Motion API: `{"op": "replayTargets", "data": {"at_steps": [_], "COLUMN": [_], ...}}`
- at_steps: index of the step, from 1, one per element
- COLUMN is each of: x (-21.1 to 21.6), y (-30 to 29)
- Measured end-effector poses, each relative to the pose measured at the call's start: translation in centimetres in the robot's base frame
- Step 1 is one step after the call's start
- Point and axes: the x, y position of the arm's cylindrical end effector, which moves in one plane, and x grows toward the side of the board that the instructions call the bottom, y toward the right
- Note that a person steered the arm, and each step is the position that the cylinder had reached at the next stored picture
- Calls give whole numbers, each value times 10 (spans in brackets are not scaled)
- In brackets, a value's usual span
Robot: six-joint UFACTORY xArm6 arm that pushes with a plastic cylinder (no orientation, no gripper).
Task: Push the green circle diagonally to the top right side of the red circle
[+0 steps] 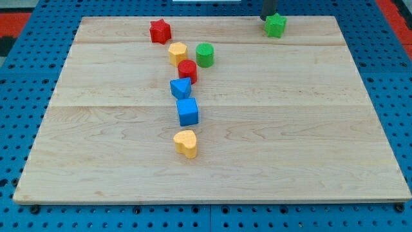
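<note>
Nearest you, toward the view's bottom, the wooden board (309,161) carries a yellow heart-shaped block (185,143), standing alone a little left of centre. Just beyond it, at about 12 o'clock from the heart, you find the blue cube (188,111). At 11 o'clock from the cube, close enough that you cannot tell whether the two touch, is a blue block (180,88) with a wedge-like or triangular form.

Going farther, the red circle (187,71) stands at about 1 o'clock from that blue wedge, nearly against it. The green circle (205,55) is at roughly 1 o'clock from the red circle, just beside it, so it already stands diagonally up and to the right of the red one. At 11 o'clock from the red circle, and at 9 o'clock from the green circle, you have a yellow block (177,52) of roughly hexagonal shape, just beside both.

Farther still, the red star (159,31) is at about 10 o'clock from the yellow hexagon, near the board's far edge. Well apart, at the view's top right, the green star (275,25) sits by the far edge. My tip (270,17) shows as a dark rod end at the top edge, touching or just behind the green star at its 11 o'clock, well away from both circles. There are no jaws to report: the arm ends in the plain rod.
</note>
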Motion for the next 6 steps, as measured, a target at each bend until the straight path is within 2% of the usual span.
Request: {"op": "replayTargets", "data": {"at_steps": [1, 2, 3, 5, 6], "x": [8, 8, 38, 148, 162], "y": [4, -24, -57, -64, -112]}}
